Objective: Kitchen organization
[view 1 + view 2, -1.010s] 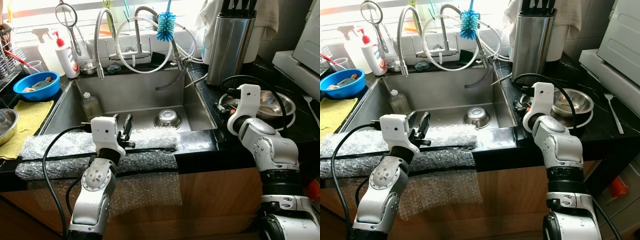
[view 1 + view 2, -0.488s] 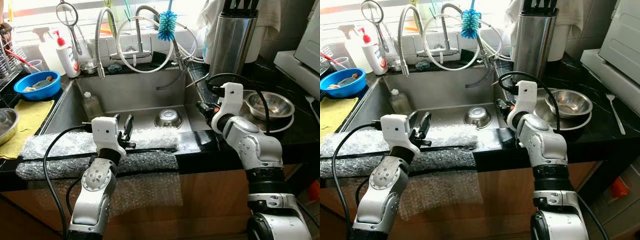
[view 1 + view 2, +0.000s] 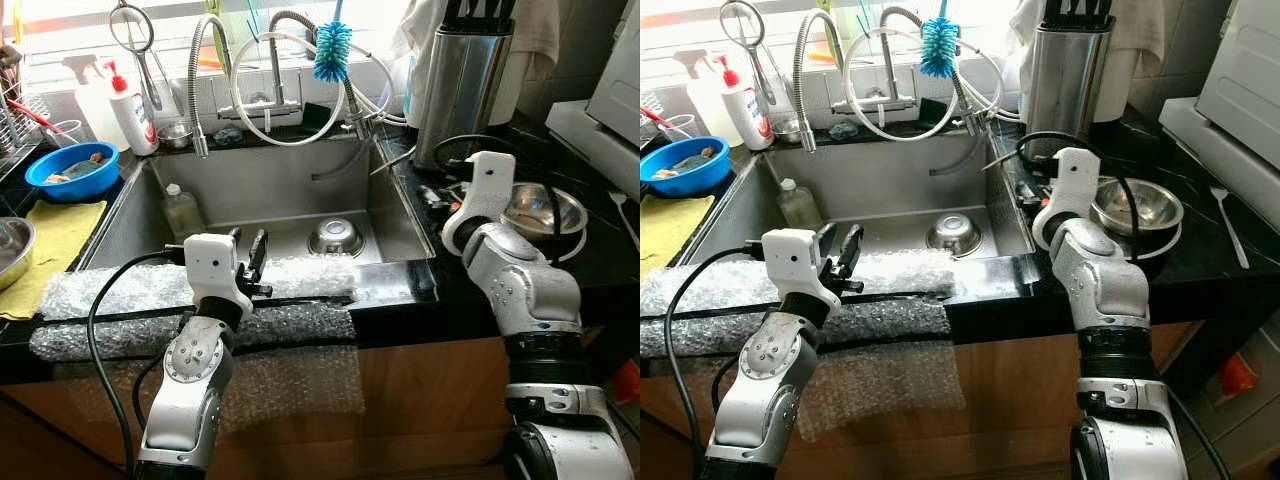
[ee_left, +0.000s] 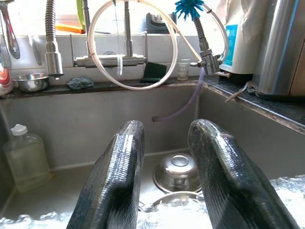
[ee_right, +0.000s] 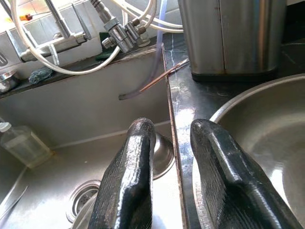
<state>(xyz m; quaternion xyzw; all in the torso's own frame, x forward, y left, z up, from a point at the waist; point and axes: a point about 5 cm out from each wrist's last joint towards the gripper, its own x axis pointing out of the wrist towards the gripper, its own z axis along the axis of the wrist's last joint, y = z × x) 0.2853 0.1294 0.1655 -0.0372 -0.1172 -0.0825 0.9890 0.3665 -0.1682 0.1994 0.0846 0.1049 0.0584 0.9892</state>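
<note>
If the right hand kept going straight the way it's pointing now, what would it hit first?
Probably the sink's right edge. The right hand straddles that rim, open and empty. Further along the line lie the thin stick on the counter and the faucet fittings. Depth is unclear, so it may pass just above the rim.

no readable text, soap bottle (image 3: 128, 108) label perhaps blurred

Open sink basin (image 3: 270, 190) ahead (small inverted bowl (image 3: 335, 237), bottle (image 3: 183, 211)), knife block (image 3: 458, 85) crowding the right counter
</note>
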